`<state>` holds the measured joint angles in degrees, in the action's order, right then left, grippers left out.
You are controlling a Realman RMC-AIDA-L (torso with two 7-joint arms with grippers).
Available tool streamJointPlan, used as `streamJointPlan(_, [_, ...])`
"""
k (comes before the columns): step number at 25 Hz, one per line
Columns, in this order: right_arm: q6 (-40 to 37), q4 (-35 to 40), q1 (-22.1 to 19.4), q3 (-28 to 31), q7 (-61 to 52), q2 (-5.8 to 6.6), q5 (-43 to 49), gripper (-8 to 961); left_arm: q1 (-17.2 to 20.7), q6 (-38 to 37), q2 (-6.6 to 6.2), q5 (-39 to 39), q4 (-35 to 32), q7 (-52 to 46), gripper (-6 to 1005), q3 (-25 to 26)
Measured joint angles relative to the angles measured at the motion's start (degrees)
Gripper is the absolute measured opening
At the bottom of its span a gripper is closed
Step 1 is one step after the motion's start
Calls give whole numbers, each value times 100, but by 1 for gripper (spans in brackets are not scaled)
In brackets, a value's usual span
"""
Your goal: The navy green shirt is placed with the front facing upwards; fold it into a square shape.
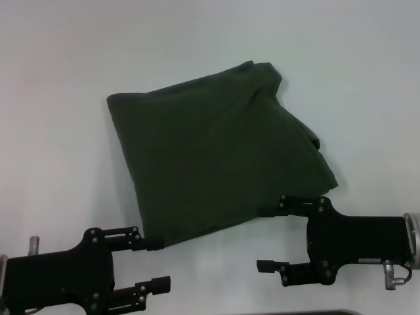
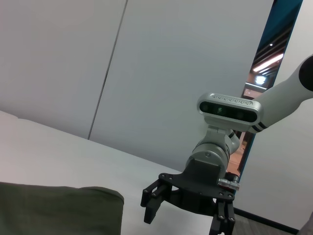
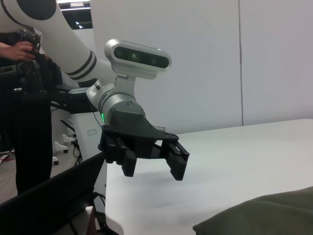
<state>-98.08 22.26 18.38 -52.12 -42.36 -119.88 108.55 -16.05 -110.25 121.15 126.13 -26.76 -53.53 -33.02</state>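
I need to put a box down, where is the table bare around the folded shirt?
Bare table lies left of the navy green shirt, along the far edge behind it, and to its right. The near side is crowded: the open left claw and open right claw flank the shirt's near edge, leaving only a narrow gap between them.

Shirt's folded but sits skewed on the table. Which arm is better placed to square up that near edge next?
Probably right. The right gripper is open with its upper finger already at the navy green shirt's near edge. The left gripper, also open, only meets the near-left corner.
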Motion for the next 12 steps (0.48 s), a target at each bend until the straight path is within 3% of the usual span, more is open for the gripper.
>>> streamJointPlan(12, [0, -13, -2, -9, 0, 0, 0, 833, 14, -22, -12, 0, -22, -17, 584, -4])
